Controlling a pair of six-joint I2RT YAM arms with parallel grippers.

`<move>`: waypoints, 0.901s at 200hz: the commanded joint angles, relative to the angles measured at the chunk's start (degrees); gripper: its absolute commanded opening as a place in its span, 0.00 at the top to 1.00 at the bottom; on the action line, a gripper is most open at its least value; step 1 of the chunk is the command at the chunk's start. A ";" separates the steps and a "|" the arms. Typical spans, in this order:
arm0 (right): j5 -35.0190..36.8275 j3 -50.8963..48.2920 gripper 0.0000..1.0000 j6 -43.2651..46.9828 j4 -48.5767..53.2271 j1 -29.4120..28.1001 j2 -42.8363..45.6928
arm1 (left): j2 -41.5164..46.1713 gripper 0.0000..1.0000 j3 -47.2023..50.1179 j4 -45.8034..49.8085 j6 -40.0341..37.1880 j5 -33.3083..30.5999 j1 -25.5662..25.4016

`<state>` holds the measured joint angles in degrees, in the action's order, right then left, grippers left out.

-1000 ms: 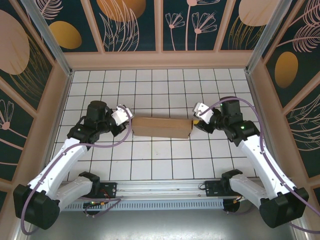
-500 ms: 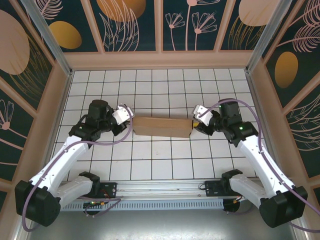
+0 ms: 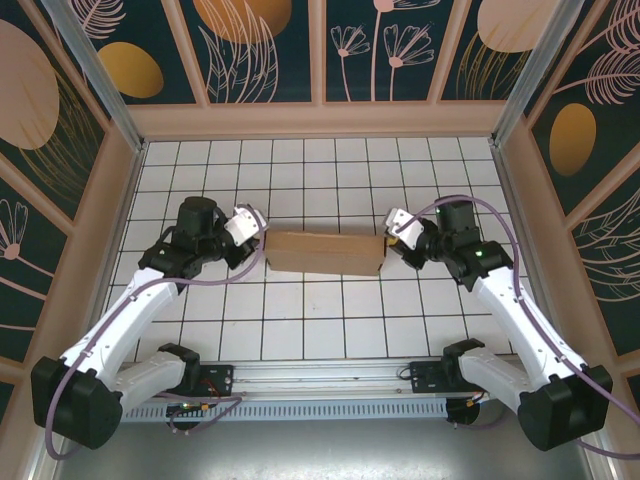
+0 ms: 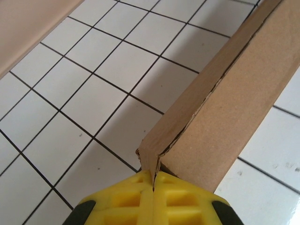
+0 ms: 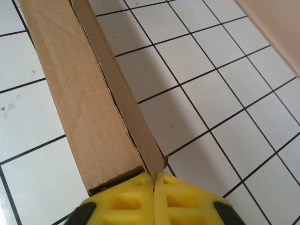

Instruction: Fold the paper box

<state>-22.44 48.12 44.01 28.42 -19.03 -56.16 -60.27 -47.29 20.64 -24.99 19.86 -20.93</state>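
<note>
We are seeing the paper box (image 3: 325,253) stretching between our 2 grippers at the middle of the tiled table (image 3: 330,170). Our left gripper (image 4: 153,180) is pinching a thin cardboard edge at the box's left end, its yellow fingers (image 4: 180,194) pressed almost together. Our right gripper (image 5: 153,182) is clamping the right end the same way.

1. Paper box (image 3: 325,253) sits mid-table (image 3: 340,330), its long axis running 9 to 3 o'clock.
2. Left gripper (image 3: 260,240) is at the box's 9 o'clock end and touches it. In the left wrist view, the box's end edge is pinched between the fingers (image 4: 126,199).
3. Right gripper (image 3: 388,241) is at the box's 3 o'clock end, touching, with the box edge pinched likewise.
4. Arm bases are at the table's 6 o'clock edge: left base (image 3: 195,375) at 7, right base (image 3: 440,372) at 5.
5. Back wall (image 3: 320,120) is at 12 o'clock, well apart from the box.
</note>
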 commanded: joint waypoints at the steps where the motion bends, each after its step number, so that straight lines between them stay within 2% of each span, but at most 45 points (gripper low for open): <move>1: -0.22 0.58 1.00 -7.95 -4.96 -2.31 -0.09 | 0.49 1.00 -1.13 -3.63 10.19 4.82 -0.62; 35: 5.09 -0.12 0.96 -20.69 -10.07 -5.37 -0.31 | 2.04 1.00 1.05 -4.04 18.66 4.59 -3.56; 67: 12.04 2.95 1.00 -29.43 -8.70 -7.94 -4.00 | 3.25 1.00 -0.06 -5.44 31.32 -3.01 -4.12; 85: 13.11 5.99 1.00 -33.50 -6.58 -7.96 -6.69 | 0.73 1.00 -3.42 -3.19 39.10 -6.22 -4.11; 101: 14.08 6.19 1.00 -38.80 -8.33 -7.96 -7.10 | -3.51 1.00 -6.40 0.03 45.08 -6.19 -4.12; 122: 16.42 6.68 1.00 -47.74 -9.73 -8.05 -7.24 | -7.98 1.00 -8.08 3.28 49.76 -5.01 -4.21; 141: 17.88 8.45 1.00 -55.38 -8.01 -7.96 -8.43 | -8.94 1.00 -8.13 3.67 53.22 -6.45 -4.21; 180: 19.56 11.42 1.00 -66.06 -3.79 -7.96 -11.24 | -9.60 1.00 -10.16 3.82 55.79 -7.65 -4.21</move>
<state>-4.08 56.75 -11.31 23.11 -26.26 -66.52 -69.45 -54.98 22.87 26.30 11.77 -24.51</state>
